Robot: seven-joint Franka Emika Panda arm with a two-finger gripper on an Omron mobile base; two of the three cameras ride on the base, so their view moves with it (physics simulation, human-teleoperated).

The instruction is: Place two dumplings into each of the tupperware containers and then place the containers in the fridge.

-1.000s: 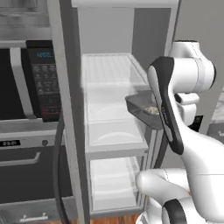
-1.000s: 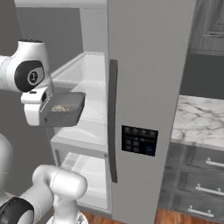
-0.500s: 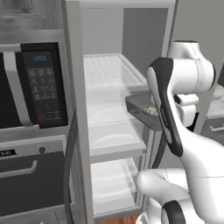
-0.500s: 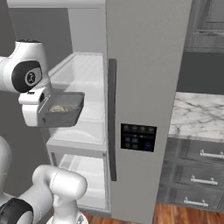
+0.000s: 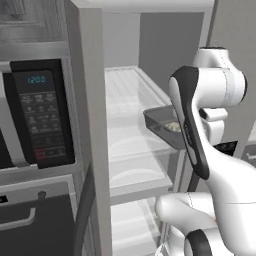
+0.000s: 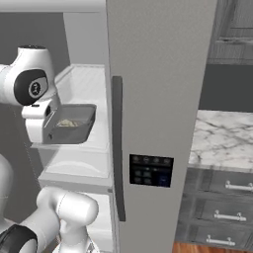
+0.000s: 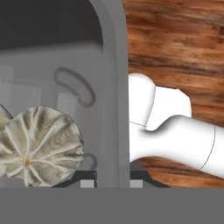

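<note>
My gripper (image 7: 112, 183) is shut on the side wall of a grey tupperware container (image 7: 111, 87), its tips clamping the rim. Inside lies a pale folded dumpling (image 7: 41, 151), and the edge of a second dumpling (image 7: 3, 120) shows at the left border. In the right base view the hand (image 6: 42, 129) holds the container (image 6: 74, 126) level, with the dumplings (image 6: 68, 123) in it, in front of the open fridge (image 6: 158, 89), above a white shelf (image 6: 84, 148). In the left base view the container (image 5: 159, 122) sticks out from behind the forearm towards the fridge shelf (image 5: 125, 95).
A black-fronted microwave (image 5: 42, 115) sits left of the fridge's side wall (image 5: 92, 130). The fridge's shut door with a vertical handle (image 6: 117, 148) and control panel (image 6: 150, 170) stands right of the container. A marble counter (image 6: 222, 138) over grey drawers (image 6: 225, 207) lies further right.
Both base views have shifted: the fridge slid right and the microwave left and down in the left view, so the camera moved. The container stays gripped at the same place relative to the arm.
</note>
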